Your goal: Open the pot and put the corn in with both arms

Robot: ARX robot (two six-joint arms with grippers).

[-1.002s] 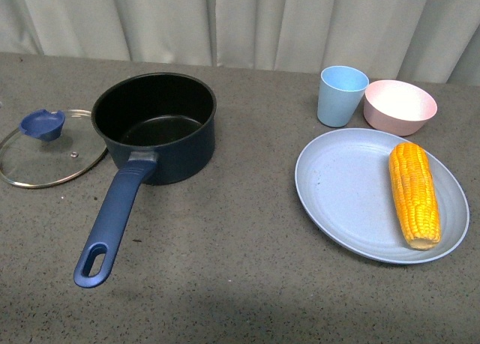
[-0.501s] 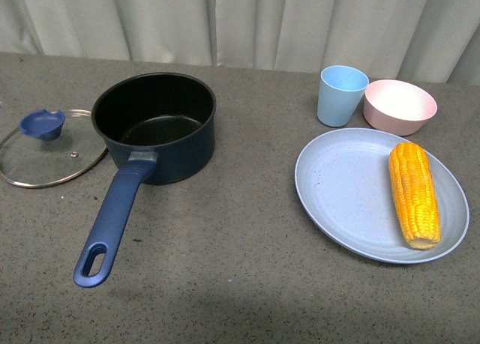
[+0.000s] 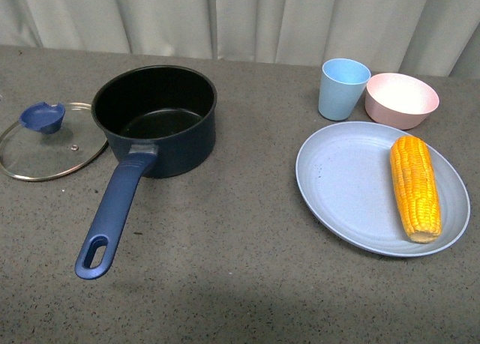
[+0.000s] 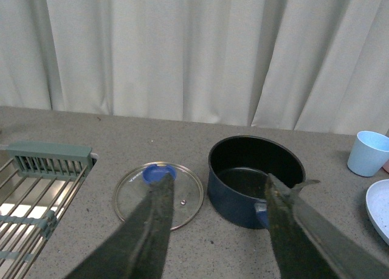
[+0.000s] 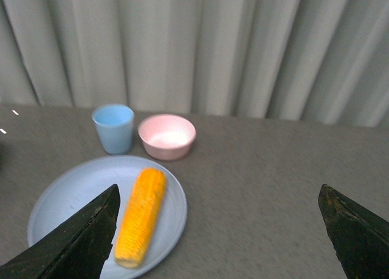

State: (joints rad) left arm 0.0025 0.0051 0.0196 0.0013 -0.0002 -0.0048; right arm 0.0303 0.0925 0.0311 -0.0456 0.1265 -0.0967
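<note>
Pot (image 3: 154, 119) sits uncovered toward the counter's (image 3: 240, 231) left, lid (image 3: 51, 140) just beside; corn (image 3: 415, 186) lies along the plate's (image 3: 337, 179) right rim. Bare counter between. Left gripper (image 4: 217, 180) and right gripper (image 5: 219, 194) gape wide, empty.

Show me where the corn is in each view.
Front view: the corn lies on the plate's right side, right of the pot.
Left wrist view: not in it.
Right wrist view: the corn lies on the plate, nearer than the cup.
Shared landmark: the blue cup, seen in all three views.
</note>
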